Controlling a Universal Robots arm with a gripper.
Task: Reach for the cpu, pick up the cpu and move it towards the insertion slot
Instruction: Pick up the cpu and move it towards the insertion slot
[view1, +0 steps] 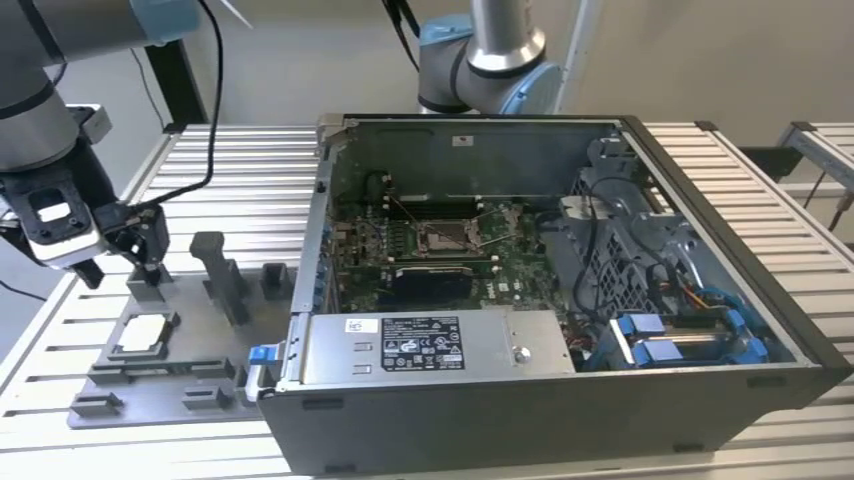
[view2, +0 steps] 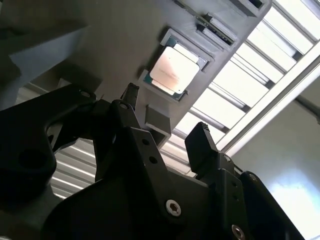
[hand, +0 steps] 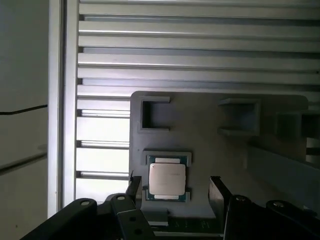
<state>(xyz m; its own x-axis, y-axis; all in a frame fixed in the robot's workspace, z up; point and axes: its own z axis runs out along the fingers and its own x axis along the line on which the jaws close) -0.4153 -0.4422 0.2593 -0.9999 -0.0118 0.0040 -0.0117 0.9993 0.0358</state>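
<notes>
We see the claw (view1: 120, 262) spread wide and empty, poised over the grey tray (view1: 200, 375) on the slatted worktop (view1: 254, 200). The cpu (hand: 167, 179) lies flat in a recess of that tray, silvery top up, just beyond the claw's fingertips (hand: 216, 187) and in line with the gap between them in both wrist views; the claw is apart from it. The insertion slot (view1: 445, 237) sits well apart from the claw, toward the exterior view's right, on the green motherboard (view1: 350, 262) inside the open computer case (view1: 534, 420).
</notes>
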